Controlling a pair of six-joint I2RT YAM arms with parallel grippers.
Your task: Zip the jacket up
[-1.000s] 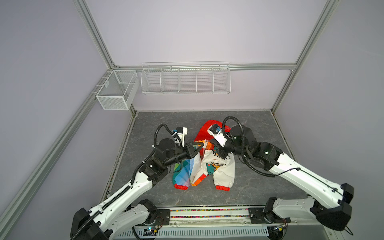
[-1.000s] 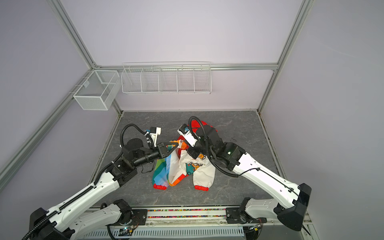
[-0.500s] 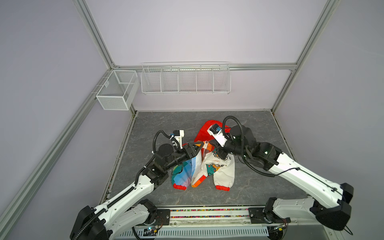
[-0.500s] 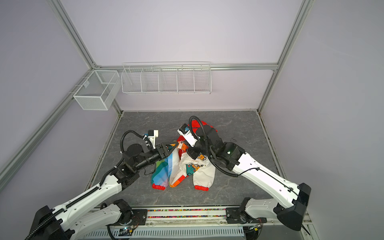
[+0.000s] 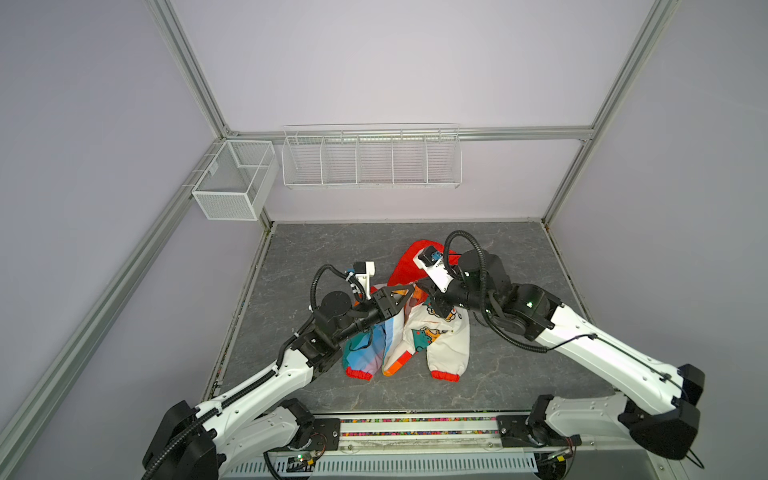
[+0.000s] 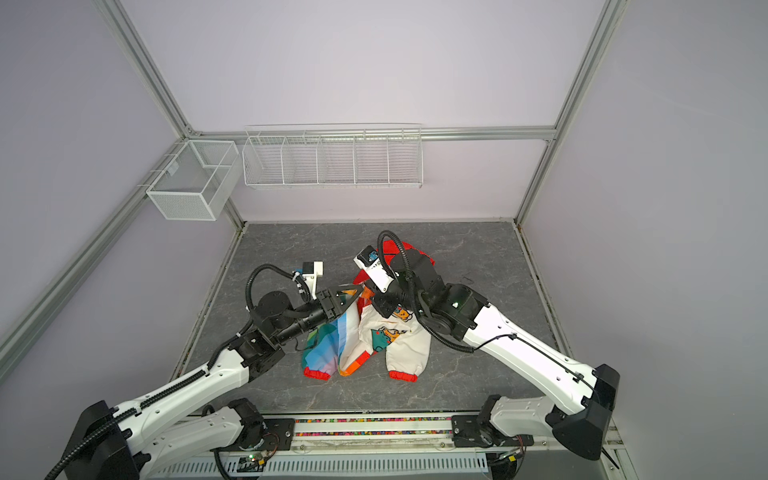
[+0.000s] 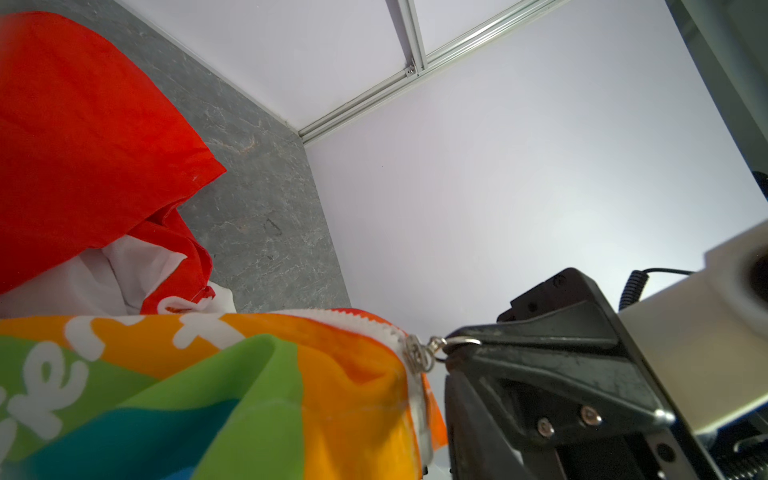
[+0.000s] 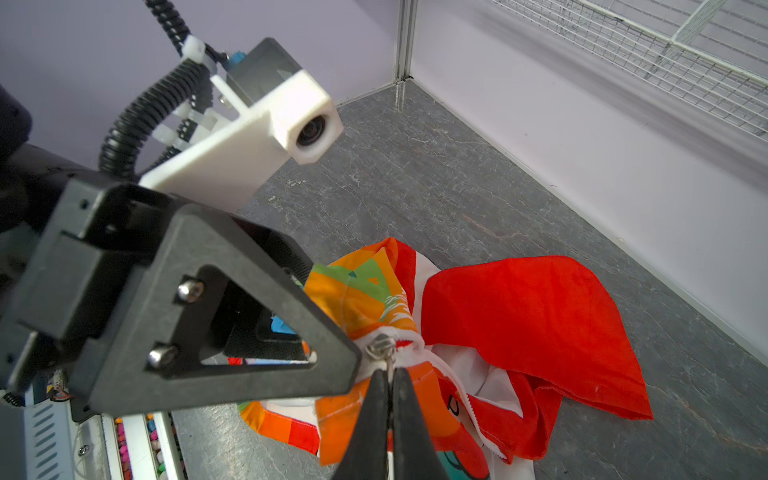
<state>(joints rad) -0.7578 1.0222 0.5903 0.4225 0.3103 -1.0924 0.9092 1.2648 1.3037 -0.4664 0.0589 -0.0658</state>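
Note:
The jacket (image 5: 440,336) lies bunched on the grey table, red hood (image 5: 409,262) at the far end, rainbow half (image 5: 365,349) on the left and white cartoon half on the right. My right gripper (image 8: 388,374) is shut on the metal pull of the zipper slider (image 8: 379,347) and holds it just above the cloth. It shows from the other side in the left wrist view (image 7: 455,353). My left gripper (image 5: 405,297) sits close beside the slider, its jaws standing apart with the rainbow edge between them. One of its fingers (image 8: 266,345) nearly touches the slider.
A mesh basket (image 5: 232,183) and a long wire rack (image 5: 370,158) hang on the back walls, well above the table (image 5: 332,249). The two arms meet over the jacket's collar. Red cuffs (image 5: 359,374) point toward the front rail (image 5: 415,424).
My left gripper, shut on the rainbow edge a second ago, has let its jaws apart and shifted a little toward the slider. The right gripper has kept its hold and place.

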